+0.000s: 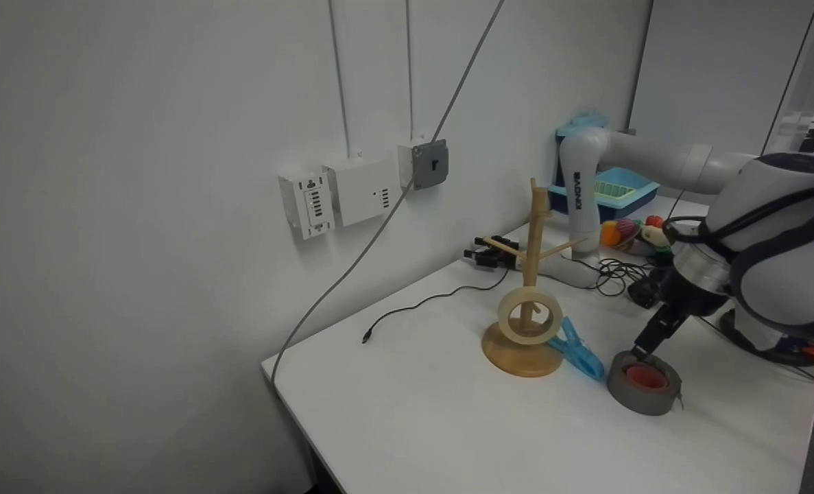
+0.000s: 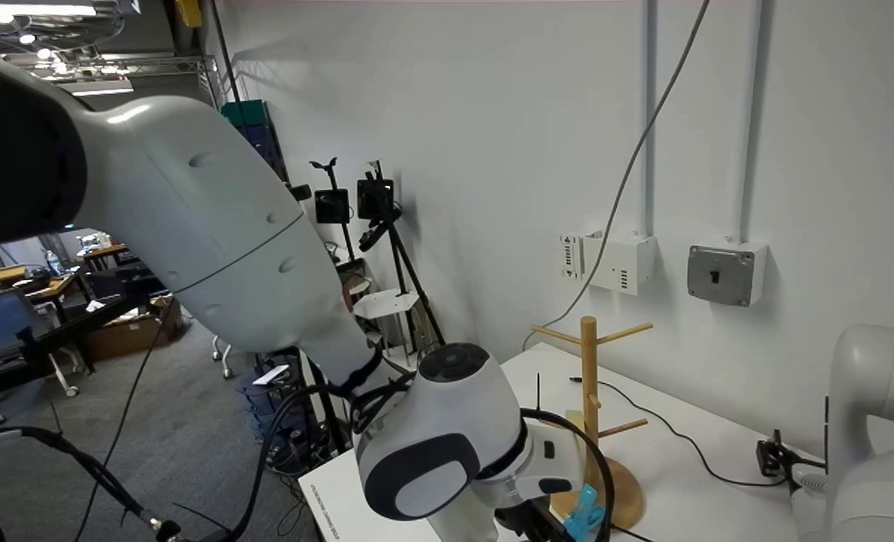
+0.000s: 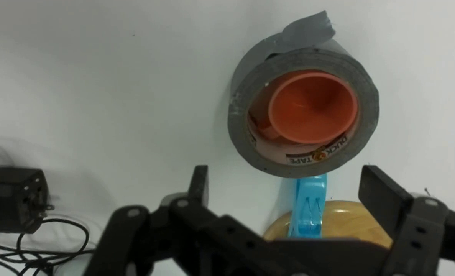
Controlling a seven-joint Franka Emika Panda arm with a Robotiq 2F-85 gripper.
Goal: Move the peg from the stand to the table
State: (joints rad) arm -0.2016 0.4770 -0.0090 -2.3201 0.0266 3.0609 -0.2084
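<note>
The peg (image 1: 583,355) is a light-blue clothes peg. Its handle end rests at the round wooden base of the stand (image 1: 536,233), and its other end slopes toward the grey tape roll. The peg also shows partly in an exterior view (image 2: 586,513) and in the wrist view (image 3: 311,203), where the roll and gripper body hide its ends. The stand stands on the white table (image 1: 434,425). My gripper (image 3: 284,186) is open and empty, its fingers apart on both sides of the peg in the wrist view. In an exterior view the gripper (image 1: 645,348) is above the tape roll.
A grey tape roll (image 1: 643,403) with an orange-red cup (image 3: 313,107) inside lies beside the peg. A cream tape ring (image 1: 505,317) hangs on the stand. A second white arm (image 1: 585,185), black cables (image 1: 616,274), toy fruit (image 1: 624,230) and a blue crate (image 1: 616,202) are behind.
</note>
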